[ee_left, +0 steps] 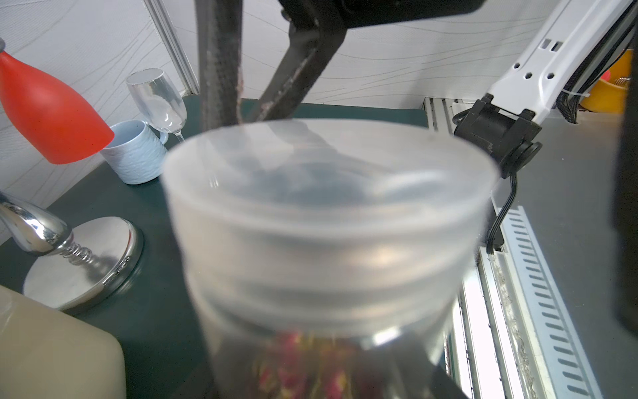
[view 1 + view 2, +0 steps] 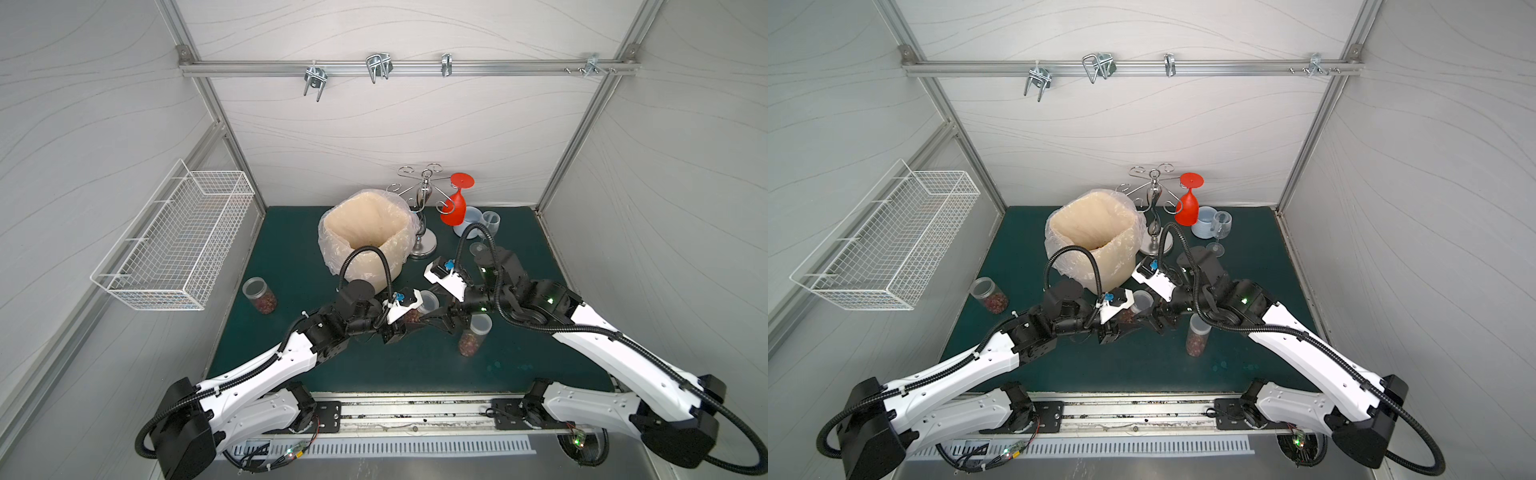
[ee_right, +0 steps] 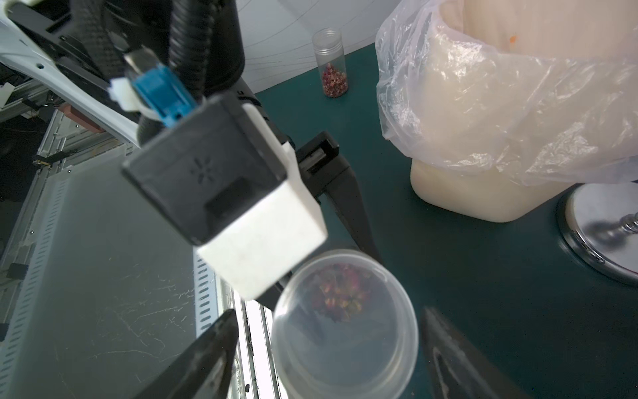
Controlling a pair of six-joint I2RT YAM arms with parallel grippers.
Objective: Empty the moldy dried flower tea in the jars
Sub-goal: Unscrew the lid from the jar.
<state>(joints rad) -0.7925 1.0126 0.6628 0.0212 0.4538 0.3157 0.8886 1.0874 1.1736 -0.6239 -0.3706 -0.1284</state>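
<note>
Three clear jars are counted, each holding reddish dried flower tea [image 3: 340, 297]. Two are stood upright on the dark green bench [image 2: 374, 370]: the left jar [image 2: 259, 295] near the bench's left edge, and the right jar [image 2: 473, 334], capped, just beside the right arm. The third jar [image 1: 328, 224] is clenched around its body by the left pincer [image 2: 405, 326] above mid-bench. It is only partly tilted, its lid end still up, with its translucent lid [image 3: 345, 349] pointed at the right pincer [image 3: 329, 312]. That pincer is spread wide (a finger is seen on either side of the lid, with a gap at each).

At the back are set one cream bin [image 2: 365, 237] lined with a clear bag, one chrome glass rack [image 2: 424, 245] with one red goblet [image 2: 455, 208] hung upside down, one pale blue mug [image 2: 467, 220] and one clear wine glass [image 2: 490, 222]. One white wire basket [image 2: 178, 237] is hung on the left wall. The bench is enclosed by white panels in an aluminium frame.
</note>
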